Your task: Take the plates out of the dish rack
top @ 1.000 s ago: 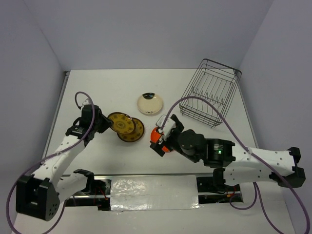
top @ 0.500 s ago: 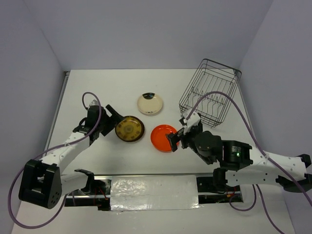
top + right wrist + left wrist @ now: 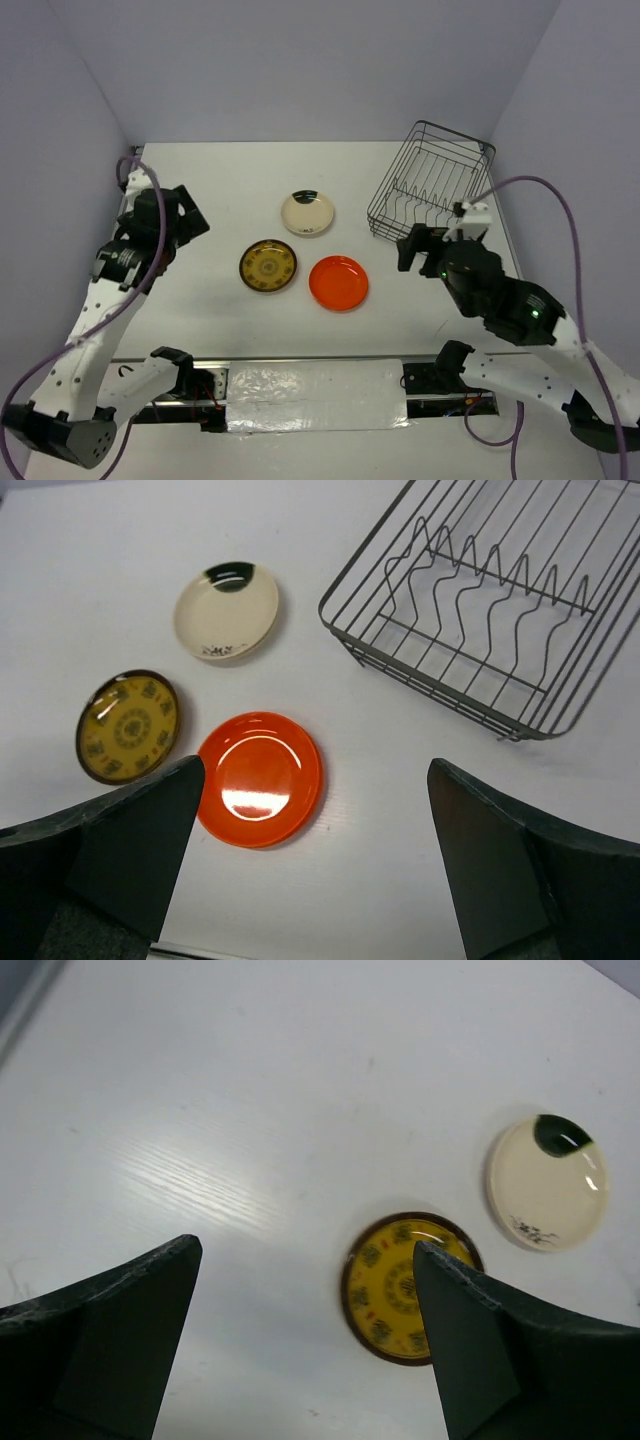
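The table (image 3: 200,180) is hemmed by pale walls on the left, the back and the right, and its near edge carries the arm bases. The dish rack (image 3: 455,135) sits in the far right corner, turned at an angle to the table's edges, with its right side close to the right wall (the tightest spot in the scene). All four plates lie flat on the tabletop outside the rack: the cream plate (image 3: 307,213) is farthest back near the middle, the two brown and yellow plates lie stacked nearer and to the left, and the orange plate (image 3: 338,283) is just beside them on the right, with a narrow gap between their rims. A strip of bare tabletop separates the orange plate from the rack's near left corner, and a broader bare stretch runs from the plates to the table's left edge.

The left gripper (image 3: 305,1250) hangs above that left stretch, close to the table's left edge, with its jaws spread wide and nothing between them. The right gripper (image 3: 315,768) hangs above the table on the near side of the rack, with its jaws equally wide, gripping nothing and touching nothing.
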Tool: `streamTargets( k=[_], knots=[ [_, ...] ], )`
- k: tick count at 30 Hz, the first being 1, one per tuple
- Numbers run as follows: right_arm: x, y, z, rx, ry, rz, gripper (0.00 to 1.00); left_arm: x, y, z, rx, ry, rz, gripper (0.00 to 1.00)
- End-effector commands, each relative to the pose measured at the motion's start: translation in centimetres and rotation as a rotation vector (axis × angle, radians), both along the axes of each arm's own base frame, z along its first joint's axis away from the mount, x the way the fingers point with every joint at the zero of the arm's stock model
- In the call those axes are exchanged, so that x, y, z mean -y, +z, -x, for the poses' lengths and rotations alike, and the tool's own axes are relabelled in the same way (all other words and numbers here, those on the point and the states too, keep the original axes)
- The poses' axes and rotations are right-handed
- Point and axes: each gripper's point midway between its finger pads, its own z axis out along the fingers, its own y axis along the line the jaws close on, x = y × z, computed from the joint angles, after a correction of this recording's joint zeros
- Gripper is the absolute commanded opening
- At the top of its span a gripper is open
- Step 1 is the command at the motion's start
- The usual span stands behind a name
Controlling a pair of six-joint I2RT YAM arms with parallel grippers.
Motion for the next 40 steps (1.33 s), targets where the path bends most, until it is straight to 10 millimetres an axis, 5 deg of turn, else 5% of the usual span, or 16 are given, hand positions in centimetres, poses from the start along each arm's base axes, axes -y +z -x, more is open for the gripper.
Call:
streamTargets(
  k=[1,11,17,40],
  knots=[
    [3.8,2.4,2.0,0.044,-0.066,-0.066,1.0,-4.6,1.7,4.3,-0.051,0.046,-0.24,1.0],
    [10.0,4.1,5.5,0.094,-0.12,-0.045,1.0,-6.5,7.9,11.3,0.28,0.017,-0.234,1.0],
    [11.3,3.6,6.3,0.102,-0.128,-0.038,1.0,-6.9,8.4,13.8,0.325,0.009,-0.223,0.99],
    [9.2,2.7,5.3,0.098,-0.087,-0.049,1.0,-7.7,7.4,14.4,0.291,0.065,-0.214,1.0]
  ],
)
